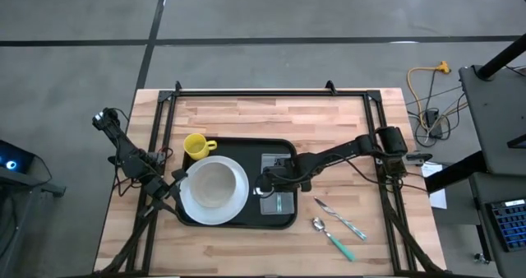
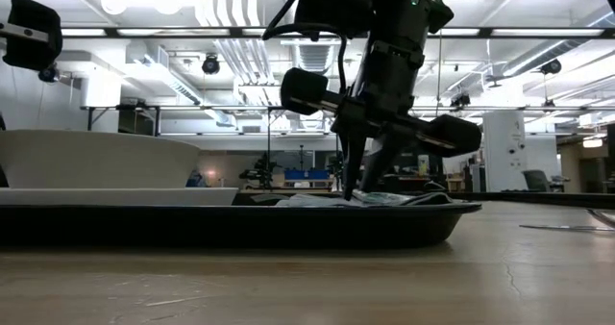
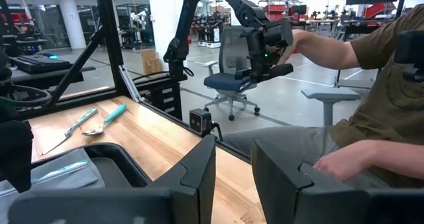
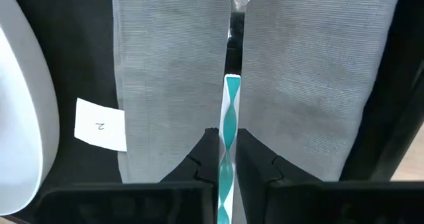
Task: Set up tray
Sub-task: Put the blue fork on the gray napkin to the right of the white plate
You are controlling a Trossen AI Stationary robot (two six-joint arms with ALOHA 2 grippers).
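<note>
The wooden table [image 1: 246,118] carries the tray [image 1: 283,147], which lies a little toward the table's left edge, roughly midway between its far and near edges. Much of the setting looks done: the white plate [image 1: 214,185] fills the tray's left half, the yellow mug [image 1: 196,145] stands at the tray's far left corner just beyond the plate, and a grey napkin [image 4: 285,85] is spread flat on the tray's right half, a small white tag [image 4: 100,124] at its side nearest the plate. The right gripper [image 1: 269,182] is low over that napkin, and in the right wrist view its fingers are pinched on a teal-handled utensil [image 4: 229,128] whose metal end lies along the napkin's middle; its head is cut off, so whether it is a fork cannot be told. The left gripper [image 3: 233,172] waits at the tray's near left corner by the plate, its fingers apart and holding nothing. Left to do, by my reading: release this piece, then bring over the knife [image 1: 339,217] and the spoon [image 1: 332,237], both lying on bare wood just right of the tray's near right corner, a short gap from it.
</note>
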